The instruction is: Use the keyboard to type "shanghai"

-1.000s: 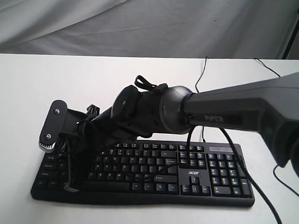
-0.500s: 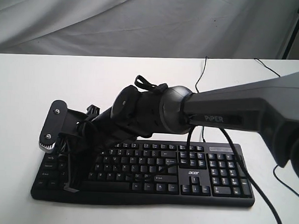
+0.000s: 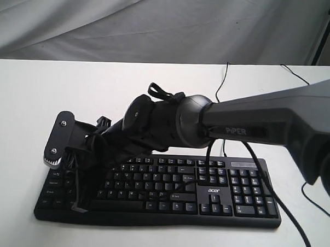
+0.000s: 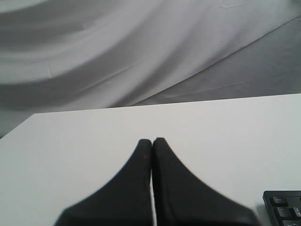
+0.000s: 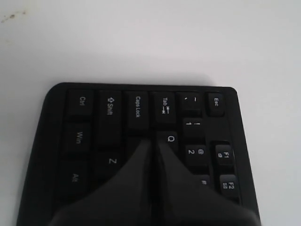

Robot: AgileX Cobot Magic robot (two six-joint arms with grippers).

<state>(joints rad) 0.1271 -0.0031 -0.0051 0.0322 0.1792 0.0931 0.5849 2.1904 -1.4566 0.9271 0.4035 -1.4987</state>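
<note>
Bright even light, soft shadows, blurred wrist-view foregrounds

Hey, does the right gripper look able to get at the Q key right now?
Probably yes. The right gripper, shut, hangs right beside the Q key at the keyboard's left end, with nothing between them.

The right arm [image 3: 252, 124] stretches from the right edge toward lower left (wrist bent down), right gripper [image 5: 154, 141] jaws pressed together; left gripper [image 4: 152, 141] likewise closed.
</note>
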